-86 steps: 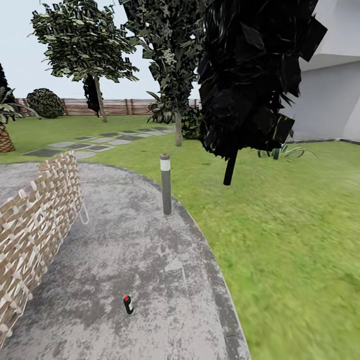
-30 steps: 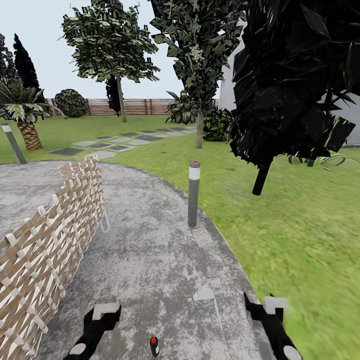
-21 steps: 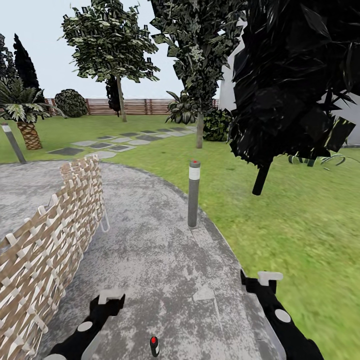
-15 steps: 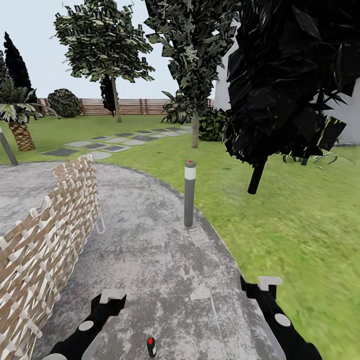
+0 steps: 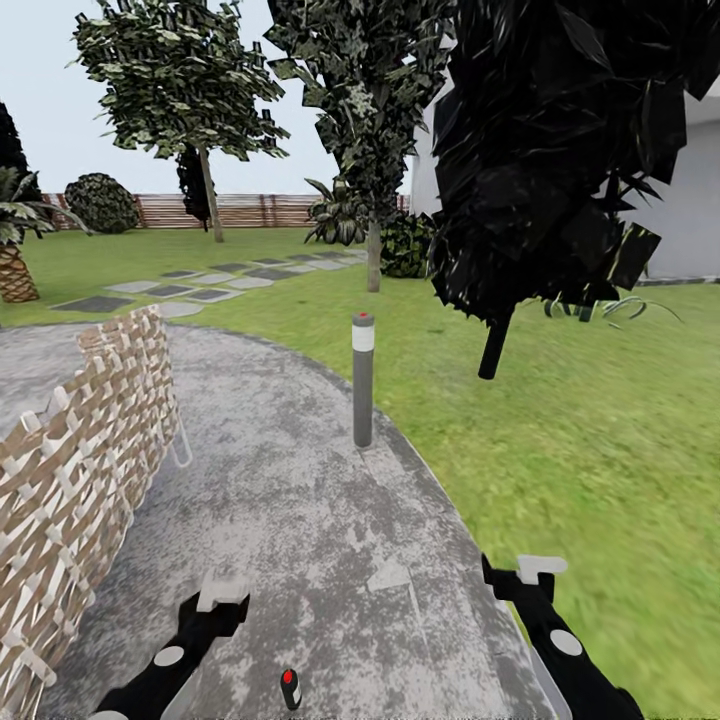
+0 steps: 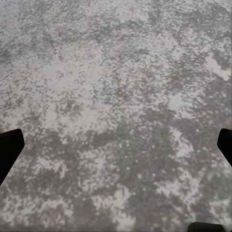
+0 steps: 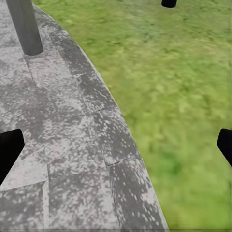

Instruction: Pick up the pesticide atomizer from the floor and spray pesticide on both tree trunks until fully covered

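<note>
Left of frame: a woven lattice screen (image 5: 80,470) of tan and cream strips borders a curved paved area (image 5: 300,500) of mottled grey stone.

Lower left: the left gripper (image 5: 222,600), black with a pale tip piece, hangs over the paving. In the left wrist view its fingertips (image 6: 9,147) sit at opposite edges of the picture, so the jaws stand wide and empty, with bare stone between them.

Bottom centre: the pesticide atomizer (image 5: 289,689) stands on the paving, a small dark cylinder with a red cap. Its long axis is roughly upright, tilted a little. It lies between the two grippers, nearer the robot than either, and appears closer to the left one; that arm is judged the better placed for the pickup.

Centre: a smooth grey bollard (image 5: 362,380) with a pale band and red top stands at the paving's edge.

Lower right: the right gripper (image 5: 530,578) sits over the paving border beside the grass (image 5: 600,450). Its jaws are likewise wide and empty.

Upper frame: two trees with pale straight trunks, one (image 5: 211,195) far off near the slat fence (image 5: 250,210), one (image 5: 373,255) nearer. A near-black tree (image 5: 560,150) fills the upper right. No spray is visible.
</note>
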### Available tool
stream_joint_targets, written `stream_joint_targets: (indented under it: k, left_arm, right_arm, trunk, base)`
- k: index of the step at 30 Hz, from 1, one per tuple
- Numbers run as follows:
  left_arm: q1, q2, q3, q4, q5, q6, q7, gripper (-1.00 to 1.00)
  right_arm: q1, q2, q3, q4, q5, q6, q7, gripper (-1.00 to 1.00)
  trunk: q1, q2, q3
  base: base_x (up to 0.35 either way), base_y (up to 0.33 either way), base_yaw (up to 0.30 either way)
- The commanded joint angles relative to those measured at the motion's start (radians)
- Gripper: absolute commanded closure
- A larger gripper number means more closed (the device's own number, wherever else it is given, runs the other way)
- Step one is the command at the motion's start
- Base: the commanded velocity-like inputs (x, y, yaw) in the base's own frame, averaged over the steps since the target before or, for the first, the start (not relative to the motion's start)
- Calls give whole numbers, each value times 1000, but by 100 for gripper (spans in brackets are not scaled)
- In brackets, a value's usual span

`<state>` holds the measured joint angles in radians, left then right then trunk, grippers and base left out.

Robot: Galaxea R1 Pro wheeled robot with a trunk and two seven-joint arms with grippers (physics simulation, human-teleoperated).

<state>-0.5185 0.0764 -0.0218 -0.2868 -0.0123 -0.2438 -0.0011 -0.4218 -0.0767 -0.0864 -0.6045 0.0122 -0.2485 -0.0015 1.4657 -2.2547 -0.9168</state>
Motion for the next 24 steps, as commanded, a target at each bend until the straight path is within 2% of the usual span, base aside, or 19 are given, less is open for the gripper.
stream_joint_targets:
  k: [1, 12, 18, 20, 24]
  left_arm:
    - [0, 0, 0, 0, 0, 0, 0, -100]
    - [0, -3, 2, 0, 0, -4, 2, -100]
    - [0, 0, 3, 0, 0, -43, 3, -100]
    - [0, 0, 3, 0, 0, -45, 3, -100]
    - [0, 0, 2, 0, -1, -46, 0, -100]
  right_arm:
    - [0, 0, 0, 0, 0, 0, 0, -100]
    - [0, -1, 0, -3, 1, 1, 1, -100]
    - [0, -1, 0, -6, 1, -1, 0, -100]
    - [0, -1, -1, -7, 1, -1, 0, -100]
    - [0, -2, 0, -6, 1, 0, 1, -100]
  trunk:
    - [4, -7, -5]
    - [46, -84, -52]
    - [69, -126, -71]
    - [77, -140, -77]
    - [77, -140, -77]
  base:
    - [0, 0, 0]
    - [0, 0, 0]
    - [0, 0, 0]
    - [0, 0, 0]
    - [0, 0, 0]
